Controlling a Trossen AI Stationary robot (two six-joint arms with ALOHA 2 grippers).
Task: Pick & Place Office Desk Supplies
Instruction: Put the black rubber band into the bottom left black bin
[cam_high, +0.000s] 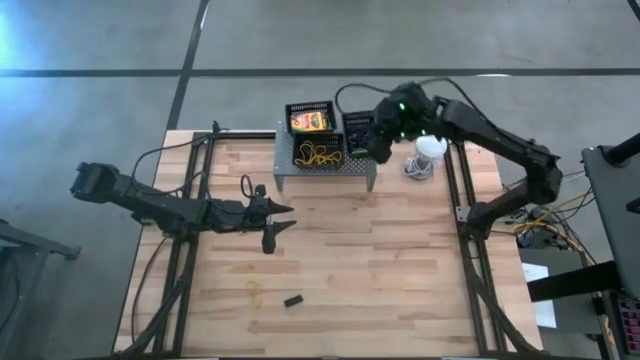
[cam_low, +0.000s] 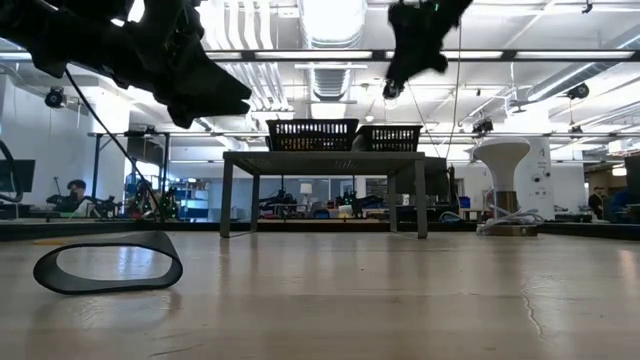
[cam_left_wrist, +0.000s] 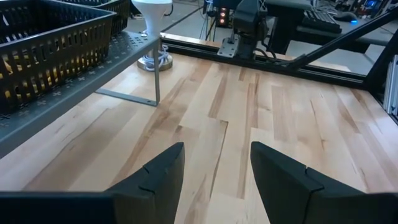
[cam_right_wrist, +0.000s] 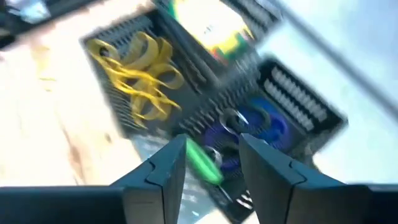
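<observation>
Yellow bands (cam_right_wrist: 140, 78) in basket (cam_right_wrist: 106, 99)

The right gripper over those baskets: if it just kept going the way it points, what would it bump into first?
Probably the small black lattice basket holding blue and purple rubber-band loops; the right gripper, jaws apart, points down into it, a green loop between its fingers.

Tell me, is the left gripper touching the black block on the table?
Apart. The high view shows the left gripper hanging over the table's middle, with bare wood between it and the black block, which lies nearer the front edge.
</observation>
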